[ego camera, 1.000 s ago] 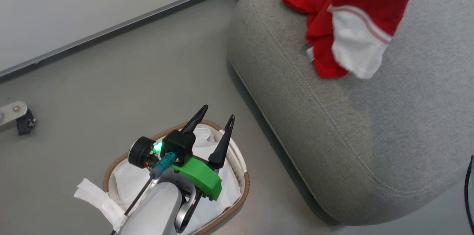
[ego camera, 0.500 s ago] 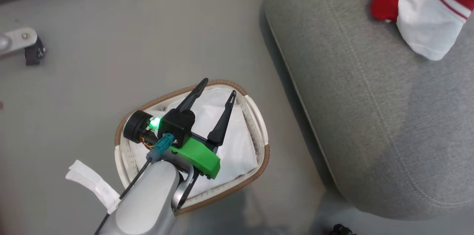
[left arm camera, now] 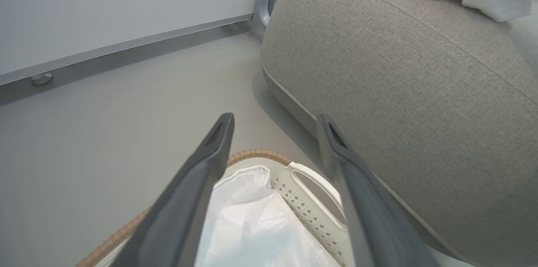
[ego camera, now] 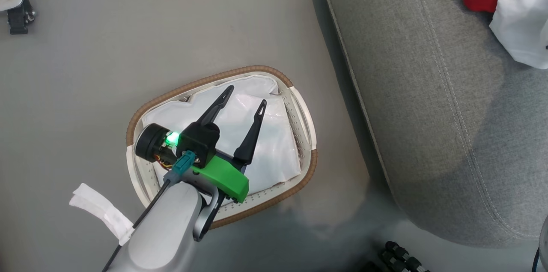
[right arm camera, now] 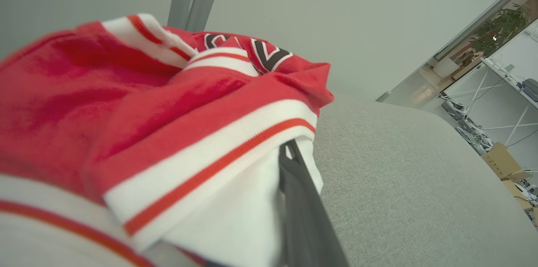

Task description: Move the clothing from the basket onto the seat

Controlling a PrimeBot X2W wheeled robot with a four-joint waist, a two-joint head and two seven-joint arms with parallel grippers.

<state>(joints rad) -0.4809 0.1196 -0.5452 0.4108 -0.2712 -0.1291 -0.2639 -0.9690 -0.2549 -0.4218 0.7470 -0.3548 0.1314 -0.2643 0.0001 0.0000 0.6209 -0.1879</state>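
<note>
The basket (ego camera: 205, 80) at centre frame shows its white liner (ego camera: 269, 152) and no red cloth. The red-and-white clothing (ego camera: 513, 28) lies on the grey seat (ego camera: 428, 113) at upper right, so the move looks nearly done. The left gripper (ego camera: 247, 94) hangs over the liner, fingers spread and empty. Cloth drapes the right gripper's finger (right arm camera: 296, 199); I cannot tell if it grips, so letting go may remain. A caster (ego camera: 15, 13) upper left and a white fabric strip (ego camera: 100, 214) lower left block nothing.
</note>
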